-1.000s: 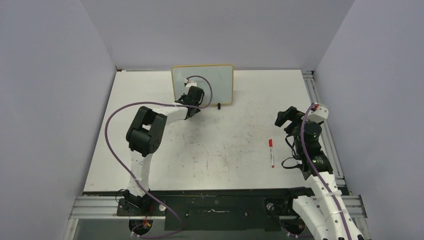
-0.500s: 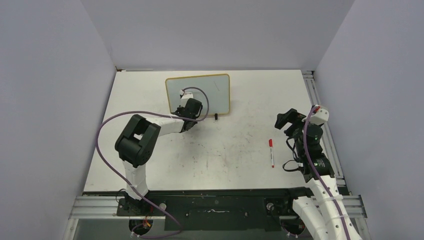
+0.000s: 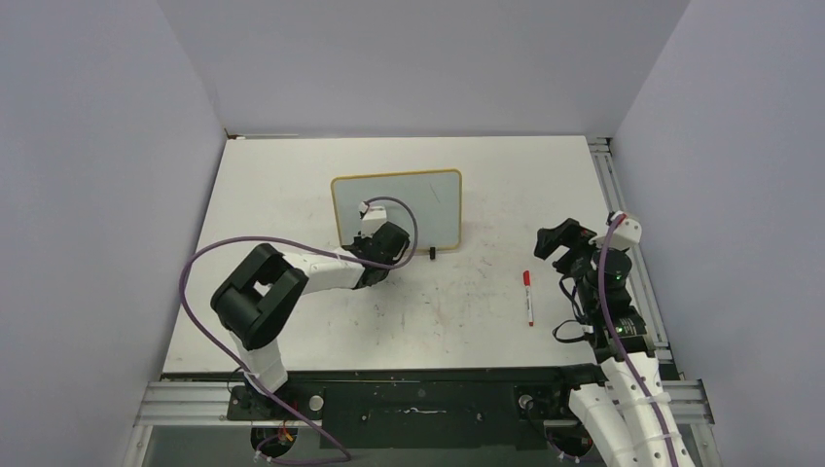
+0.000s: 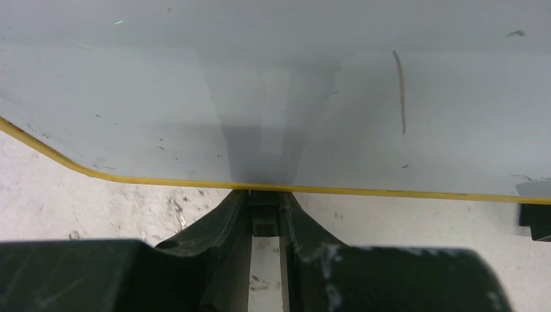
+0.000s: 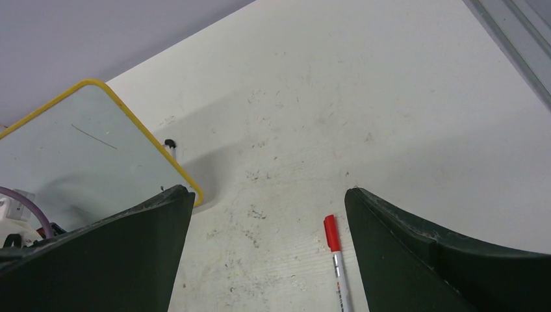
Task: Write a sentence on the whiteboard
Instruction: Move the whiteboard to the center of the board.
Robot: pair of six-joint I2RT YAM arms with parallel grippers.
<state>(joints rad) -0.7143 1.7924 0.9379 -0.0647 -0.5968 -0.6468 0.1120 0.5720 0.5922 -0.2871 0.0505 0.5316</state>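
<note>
The whiteboard stands near the table's middle, glossy white with a yellow-tan frame. It fills the top of the left wrist view and shows at the left of the right wrist view. No red sentence shows on it, only a thin dark stroke. My left gripper is shut on the board's left black foot at its lower edge. My right gripper is open and empty, above a red-capped marker lying on the table.
The board's other black foot rests on the scuffed white table. Grey walls close in the left, back and right. A metal rail runs along the right edge.
My left arm has drawn the whiteboard nearer to the arm bases and slightly right, still gripping its foot. The right arm has shifted slightly nearer; the marker has not moved.
</note>
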